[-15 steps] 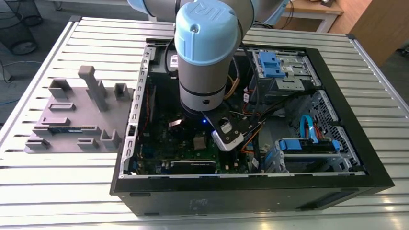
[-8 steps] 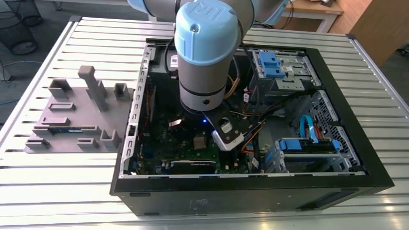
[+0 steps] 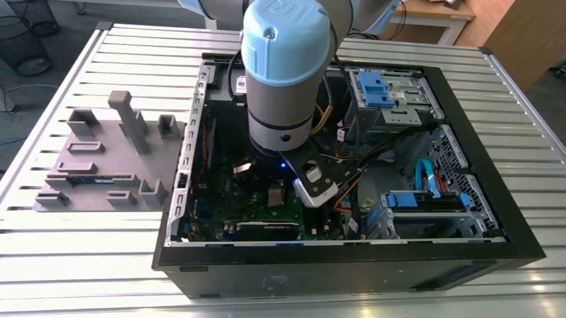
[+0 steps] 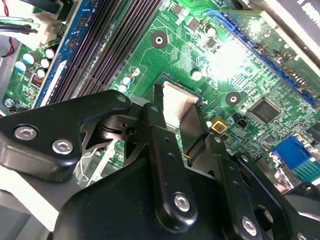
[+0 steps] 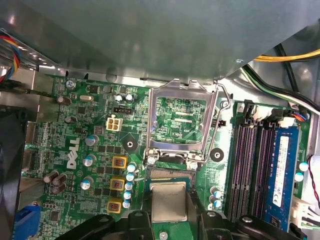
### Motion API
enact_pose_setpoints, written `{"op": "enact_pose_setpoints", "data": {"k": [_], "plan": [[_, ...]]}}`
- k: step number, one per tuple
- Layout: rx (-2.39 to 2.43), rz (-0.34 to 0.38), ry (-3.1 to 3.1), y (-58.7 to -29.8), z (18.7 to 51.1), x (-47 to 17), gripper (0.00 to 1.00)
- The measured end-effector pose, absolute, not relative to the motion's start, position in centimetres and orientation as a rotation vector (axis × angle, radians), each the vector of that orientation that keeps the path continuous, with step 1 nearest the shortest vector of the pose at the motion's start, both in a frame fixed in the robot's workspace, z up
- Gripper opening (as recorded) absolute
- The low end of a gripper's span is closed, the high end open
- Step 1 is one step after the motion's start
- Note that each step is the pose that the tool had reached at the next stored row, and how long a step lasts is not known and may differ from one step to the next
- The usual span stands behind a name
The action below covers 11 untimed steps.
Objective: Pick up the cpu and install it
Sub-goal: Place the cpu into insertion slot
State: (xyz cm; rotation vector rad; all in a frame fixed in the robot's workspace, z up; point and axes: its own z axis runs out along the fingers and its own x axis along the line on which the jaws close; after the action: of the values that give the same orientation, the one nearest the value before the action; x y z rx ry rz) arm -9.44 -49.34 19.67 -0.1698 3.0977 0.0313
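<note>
The cpu (image 5: pixel 168 199), a small square chip with a silver top, sits between the two black fingers (image 5: pixel 144 206) of my gripper (image 5: pixel 168 205), which is part open. It hangs just over the socket (image 5: pixel 170 174) on the green motherboard (image 5: pixel 75 150), its far edge at the socket's pin field. The metal socket frame (image 5: pixel 180 87) stands flipped open beyond it, with its lever (image 5: pixel 220 125) raised. In the second wrist view the cpu (image 4: pixel 176 99) shows pale between the fingers (image 4: pixel 159 117). In the exterior view my arm (image 3: pixel 283 99) reaches down into the open computer case (image 3: pixel 495 199).
Dark memory slots (image 5: pixel 248 170) and a blue-edged memory stick (image 5: pixel 282 170) run beside the socket. Yellow and black cables (image 5: pixel 285 57) cross near the case wall. A grey tray (image 3: pixel 97 165) lies outside the case at the exterior view's left. Blue drive brackets (image 3: pixel 380 89) fill the case's far side.
</note>
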Motion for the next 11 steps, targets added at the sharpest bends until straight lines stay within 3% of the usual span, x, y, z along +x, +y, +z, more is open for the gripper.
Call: {"op": "enact_pose_setpoints", "data": {"k": [9, 11], "plan": [[-0.170, 0.031, 3.098, -49.34, 19.67, -9.44, 0.42], [-0.170, 0.032, 3.098, -49.34, 19.68, -9.44, 0.48]]}}
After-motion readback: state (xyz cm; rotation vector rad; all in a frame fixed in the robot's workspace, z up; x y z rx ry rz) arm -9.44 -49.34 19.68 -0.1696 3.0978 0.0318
